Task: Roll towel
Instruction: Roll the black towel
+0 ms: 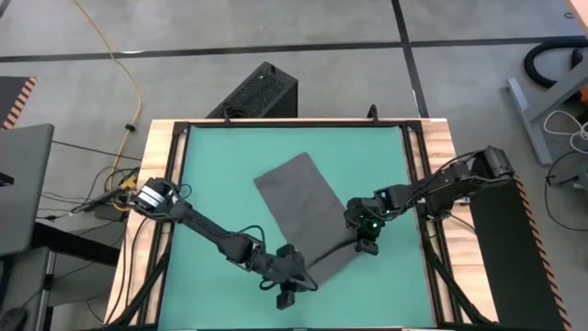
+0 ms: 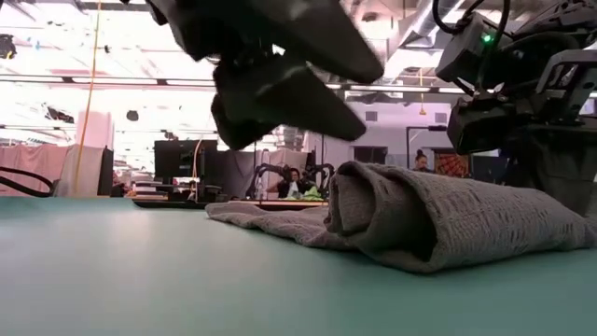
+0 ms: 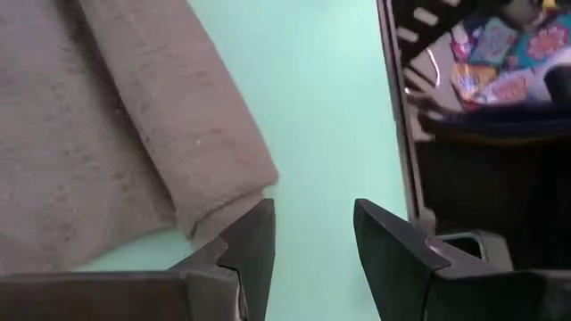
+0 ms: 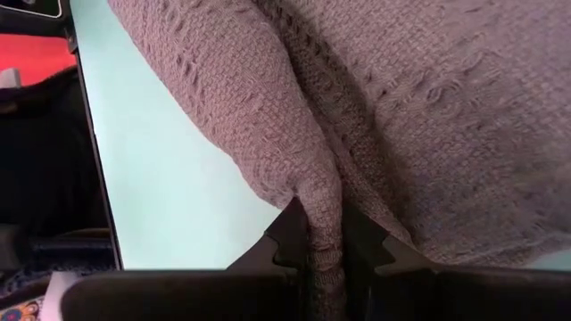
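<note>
Towel [image 1: 308, 216] lies slanted on green mat [image 1: 211, 175]. Near end rolled up a bit, most still flat. Right gripper [image 4: 325, 239] pinches rolled edge. Left gripper [image 3: 312, 245] let go, fingers apart, just beside roll end. Lots more rolling left.

The towel [image 1: 306, 210] lies on the mat [image 1: 211, 175] covering the surface, its rolled end between the two claws. The left claw [image 1: 287, 296] sits just beside that roll's end, apart from it. The right claw [image 1: 367, 245] is at the roll's opposite end, with a fold of towel between its fingers.
</note>
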